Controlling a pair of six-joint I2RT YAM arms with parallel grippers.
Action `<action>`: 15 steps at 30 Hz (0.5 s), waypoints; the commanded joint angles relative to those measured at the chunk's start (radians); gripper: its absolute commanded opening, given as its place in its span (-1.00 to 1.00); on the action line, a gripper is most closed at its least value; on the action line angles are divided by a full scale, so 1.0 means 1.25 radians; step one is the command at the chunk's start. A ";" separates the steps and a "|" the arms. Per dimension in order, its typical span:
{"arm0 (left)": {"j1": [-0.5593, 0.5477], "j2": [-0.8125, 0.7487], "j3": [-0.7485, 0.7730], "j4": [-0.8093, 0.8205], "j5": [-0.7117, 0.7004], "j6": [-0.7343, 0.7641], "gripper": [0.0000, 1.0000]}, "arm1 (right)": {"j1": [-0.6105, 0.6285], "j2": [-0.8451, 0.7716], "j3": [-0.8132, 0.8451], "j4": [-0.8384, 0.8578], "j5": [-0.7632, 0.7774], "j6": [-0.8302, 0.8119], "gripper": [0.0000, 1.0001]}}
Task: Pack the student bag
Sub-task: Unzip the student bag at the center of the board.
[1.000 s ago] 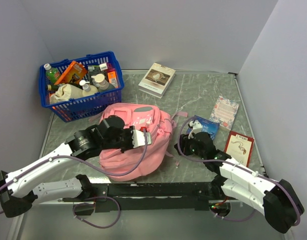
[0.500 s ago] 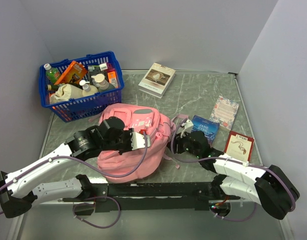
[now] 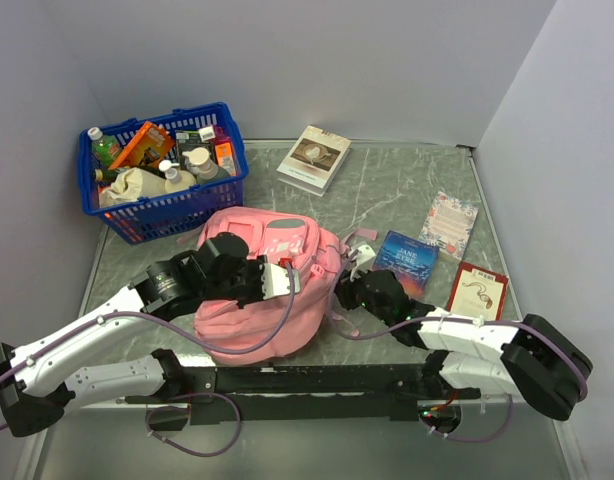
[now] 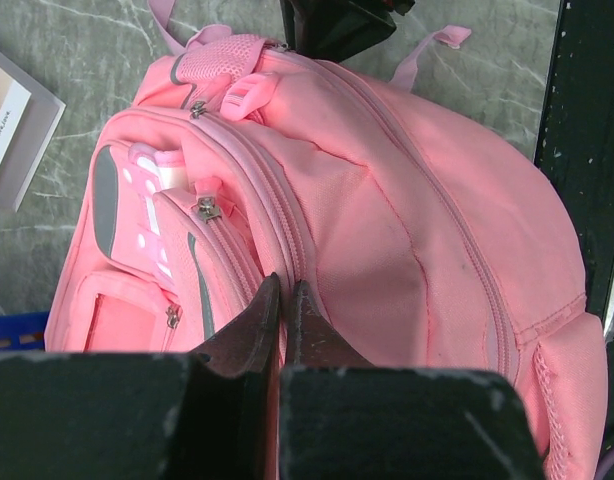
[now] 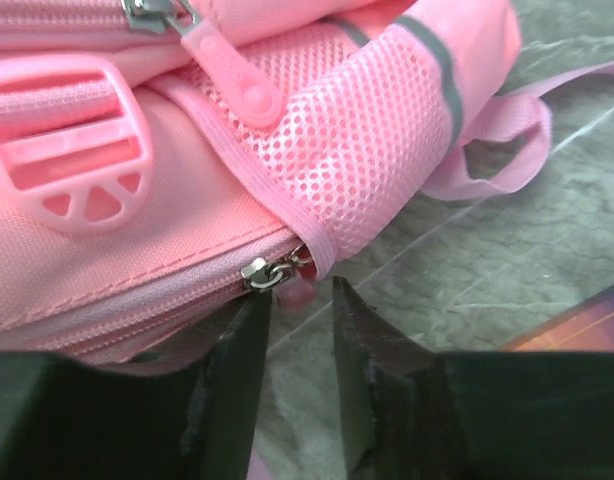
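Centrally, student bag (image 3: 249,335) lay on marbled table (image 3: 387,190), front pockets up, between both arms. Left gripper (image 4: 285,300) rested atop bag, jaws clenched tight, tips pressed against fabric beside front-pocket zipper track (image 4: 227,250); whether cloth was pinched, could not tell. Right gripper (image 5: 299,300) sat at bag's right edge, jaws parted narrowly, grasping nothing. Metal zipper slider (image 5: 259,272) and pink pull (image 5: 293,291) lay just past tips, under mesh side pocket (image 5: 357,150).

student bag (image 3: 249,325): pink all over, grey stripe, white-dotted pink patch on the front, pink mesh at the top, pink buckle. basket (image 3: 162,215): blue. counter (image 3: 387,190): grey-green, pale veining. white book (image 3: 314,157). blue book (image 3: 412,255). card (image 3: 479,290): red border.
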 commanded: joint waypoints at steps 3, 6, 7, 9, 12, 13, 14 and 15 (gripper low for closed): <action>0.031 -0.010 0.004 0.050 -0.120 0.037 -0.98 | 0.034 -0.073 -0.008 0.008 0.095 -0.020 -0.60; 0.032 -0.005 -0.005 0.058 -0.108 0.024 -0.98 | 0.050 -0.117 -0.013 -0.044 0.099 -0.015 -0.81; 0.032 -0.003 -0.006 0.059 -0.106 0.020 -0.98 | 0.056 -0.137 -0.014 -0.053 0.106 -0.011 -0.84; 0.032 0.003 -0.008 0.061 -0.099 0.006 -0.98 | 0.068 -0.154 -0.020 -0.077 0.110 0.001 -0.92; 0.032 0.021 -0.002 0.053 -0.092 -0.010 -0.98 | 0.089 -0.173 -0.012 -0.133 0.116 0.028 -1.00; 0.032 0.027 0.000 0.050 -0.084 -0.017 -0.98 | 0.099 -0.180 -0.005 -0.151 0.116 0.037 -1.00; 0.032 0.044 0.003 0.050 -0.082 -0.023 -0.98 | 0.114 -0.185 0.004 -0.166 0.122 0.052 -1.00; 0.032 0.053 0.010 0.045 -0.076 -0.033 -0.98 | 0.128 -0.191 0.008 -0.200 0.128 0.062 -1.00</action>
